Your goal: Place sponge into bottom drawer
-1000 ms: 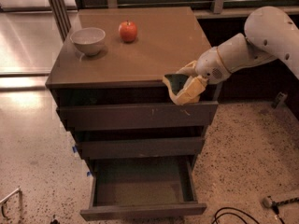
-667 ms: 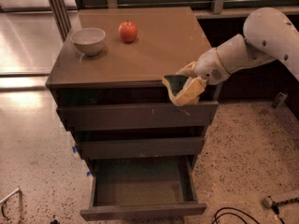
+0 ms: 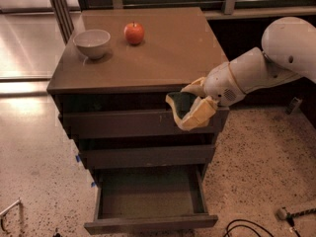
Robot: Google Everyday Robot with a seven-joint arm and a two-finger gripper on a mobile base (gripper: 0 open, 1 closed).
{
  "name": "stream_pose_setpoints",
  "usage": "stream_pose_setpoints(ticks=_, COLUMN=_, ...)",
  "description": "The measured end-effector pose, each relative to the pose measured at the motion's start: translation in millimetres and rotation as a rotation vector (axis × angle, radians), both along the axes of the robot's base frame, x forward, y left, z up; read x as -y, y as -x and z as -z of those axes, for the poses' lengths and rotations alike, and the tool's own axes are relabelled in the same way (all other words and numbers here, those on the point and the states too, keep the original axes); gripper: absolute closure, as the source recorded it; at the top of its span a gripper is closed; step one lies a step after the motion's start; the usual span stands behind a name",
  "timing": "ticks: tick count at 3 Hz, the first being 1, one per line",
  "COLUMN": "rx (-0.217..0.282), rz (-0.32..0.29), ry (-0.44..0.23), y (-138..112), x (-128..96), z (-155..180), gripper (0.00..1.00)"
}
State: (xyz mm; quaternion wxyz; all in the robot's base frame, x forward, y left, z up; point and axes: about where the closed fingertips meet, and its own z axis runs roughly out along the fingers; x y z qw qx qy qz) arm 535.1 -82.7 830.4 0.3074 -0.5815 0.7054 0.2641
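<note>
My gripper [image 3: 190, 105] hangs in front of the cabinet's top right edge, at the height of the top drawer. It is shut on the sponge [image 3: 180, 104], whose dark green top faces left with yellow foam around it. The bottom drawer [image 3: 150, 197] is pulled open below, a wide shallow tray with nothing in it. The sponge is held well above the drawer and slightly right of its middle. The white arm [image 3: 256, 70] reaches in from the right.
A white bowl [image 3: 92, 43] and a red apple [image 3: 134, 32] stand on the cabinet top [image 3: 163, 53]. The two upper drawers [image 3: 138, 125] are shut. Cables [image 3: 247, 228] lie on the speckled floor at the bottom right.
The gripper with the sponge has shifted clearly toward the camera; otherwise nothing has visibly changed.
</note>
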Motion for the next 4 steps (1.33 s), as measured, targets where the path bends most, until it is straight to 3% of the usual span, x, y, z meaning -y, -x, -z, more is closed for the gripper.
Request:
stream_pose_setpoints(ticks=1, rx=-0.017, rz=-0.033, ry=-0.025, y=36.0, x=-14.5, z=41.0, gripper=1.00)
stream_pose_setpoints(ticks=2, rx=-0.083, rz=-0.055, ry=-0.031, y=37.4, x=-14.3, z=121.7, gripper=1.00)
stream_pose_setpoints(ticks=3, rx=-0.080, rz=-0.056, ry=-0.031, y=37.1, x=-14.7, z=124.1, gripper=1.00)
stream_pose_setpoints(ticks=4, rx=-0.044, rz=-0.062, ry=-0.024, y=33.5, x=-19.0, z=151.2, gripper=1.00)
